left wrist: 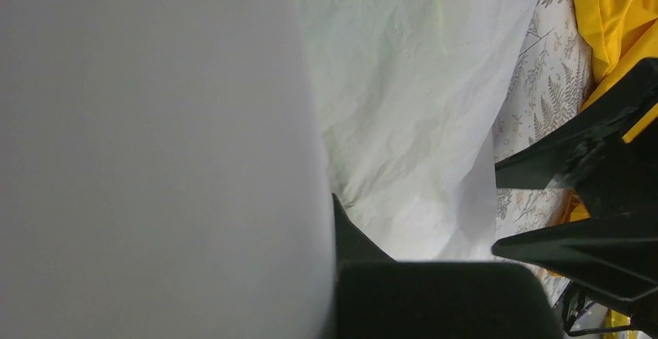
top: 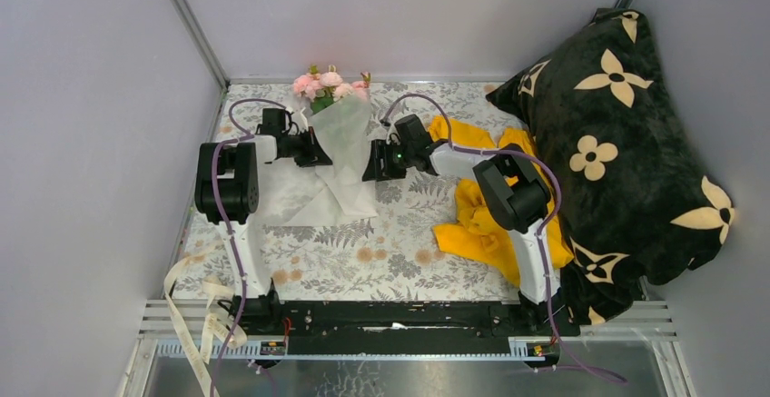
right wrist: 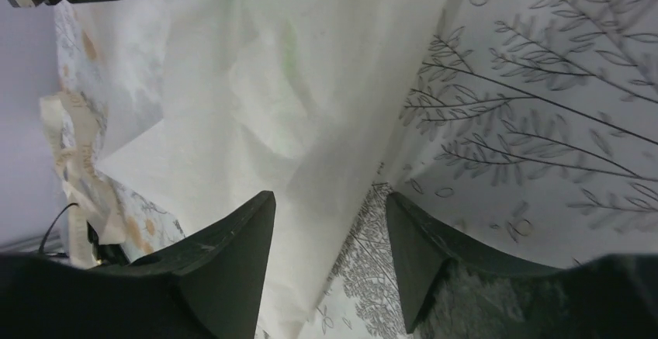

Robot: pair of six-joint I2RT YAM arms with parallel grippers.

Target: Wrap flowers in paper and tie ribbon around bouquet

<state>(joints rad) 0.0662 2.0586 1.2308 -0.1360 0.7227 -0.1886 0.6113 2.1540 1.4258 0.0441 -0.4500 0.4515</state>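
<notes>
The flowers (top: 329,84), pale pink with green leaves, stick out of the top of the white paper (top: 345,143), which is rolled around their stems and flares out on the cloth below. My left gripper (top: 318,154) is shut on the paper's left edge. In the left wrist view a fold of paper (left wrist: 155,153) hides all but one finger (left wrist: 353,242). My right gripper (top: 372,165) stands open at the roll's right side; the paper's edge (right wrist: 326,160) lies loose between its fingers (right wrist: 233,254). The cream ribbon (top: 195,311) hangs over the table's near left edge, also in view as ribbon (right wrist: 77,160).
A yellow garment (top: 472,220) lies under and beside the right arm. A large black pillow (top: 626,143) with cream flower shapes fills the right side. The floral tablecloth (top: 381,252) covers the table. Grey walls close in at the left and back.
</notes>
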